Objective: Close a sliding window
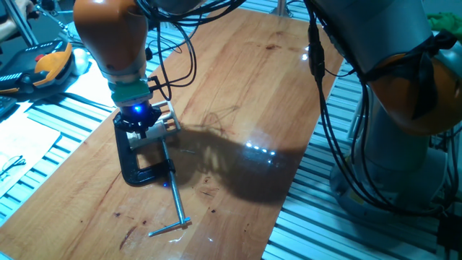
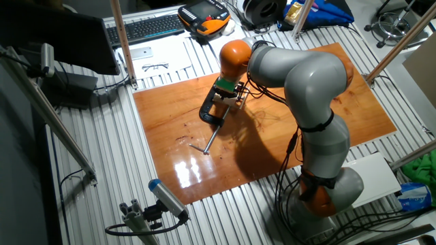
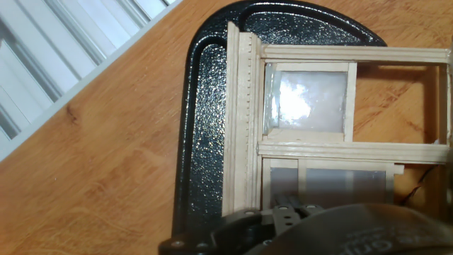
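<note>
The sliding window (image 3: 311,152) is a small beige wooden frame with two pale panes, resting on a black C-clamp (image 3: 205,134). In the hand view one pane (image 3: 308,99) sits in the upper track at the left. The other pane (image 3: 340,185) is in the lower track, partly behind my gripper (image 3: 297,216). The right part of the upper track shows bare table through it. In one fixed view my gripper (image 1: 141,121) is right down on the window (image 1: 167,120). The other fixed view shows the gripper (image 2: 225,94) on the window (image 2: 236,101). The fingers are shut on nothing.
The clamp (image 1: 138,165) lies on the wooden table (image 1: 238,87), its long metal screw (image 1: 173,202) pointing at the near edge. A slatted metal bench (image 1: 43,144) surrounds the table. A keyboard (image 2: 146,27) and an orange-black device (image 2: 203,17) lie beyond the table.
</note>
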Motion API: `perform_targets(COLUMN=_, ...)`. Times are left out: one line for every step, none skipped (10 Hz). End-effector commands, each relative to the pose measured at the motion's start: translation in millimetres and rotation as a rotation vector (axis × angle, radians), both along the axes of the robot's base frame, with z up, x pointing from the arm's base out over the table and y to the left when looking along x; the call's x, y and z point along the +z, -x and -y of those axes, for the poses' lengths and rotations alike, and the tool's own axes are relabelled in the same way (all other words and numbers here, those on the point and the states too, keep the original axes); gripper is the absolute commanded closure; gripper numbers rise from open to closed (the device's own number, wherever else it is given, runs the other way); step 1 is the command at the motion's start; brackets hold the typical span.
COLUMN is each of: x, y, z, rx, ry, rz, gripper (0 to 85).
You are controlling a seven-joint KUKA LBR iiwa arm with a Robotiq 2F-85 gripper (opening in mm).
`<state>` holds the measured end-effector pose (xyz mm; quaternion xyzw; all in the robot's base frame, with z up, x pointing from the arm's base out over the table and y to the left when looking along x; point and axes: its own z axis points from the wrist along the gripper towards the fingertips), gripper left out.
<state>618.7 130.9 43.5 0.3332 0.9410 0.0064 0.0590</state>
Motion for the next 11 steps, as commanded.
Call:
perform_targets(x=0.1, y=-0.1, z=-0.1, rx=0.002, ry=0.002, rz=-0.002, gripper=85.0)
perform_targets(x=0.5, y=-0.2, z=0.1, rx=0.005, ry=0.01, rz=-0.006, gripper=85.0)
perform_targets(x=0.7, y=-0.2, z=0.2, rx=0.006, ry=0.011, rz=-0.008, gripper=85.0)
perform_targets(x=0.6, y=-0.1, z=0.4, rx=0.009, ry=0.013, rz=-0.011, gripper=85.0)
perform_targets(x=0.7, y=-0.1, z=0.6, rx=0.01, ry=0.015, rz=-0.011, gripper=85.0)
perform_targets(x=0.9, y=-0.1, z=0.8, rx=0.015, ry=0.022, rz=-0.016, gripper=85.0)
perform_targets(x=1.4, y=0.0, z=0.9, rx=0.019, ry=0.028, rz=-0.022, gripper=85.0)
perform_targets(x=1.5, y=-0.1, z=1.1, rx=0.022, ry=0.033, rz=-0.025, gripper=85.0)
perform_targets(x=1.5, y=-0.1, z=1.1, rx=0.023, ry=0.038, rz=-0.027, gripper=85.0)
perform_targets(x=1.6, y=-0.1, z=1.2, rx=0.023, ry=0.041, rz=-0.027, gripper=85.0)
perform_targets(x=1.5, y=-0.1, z=1.4, rx=0.026, ry=0.044, rz=-0.03, gripper=85.0)
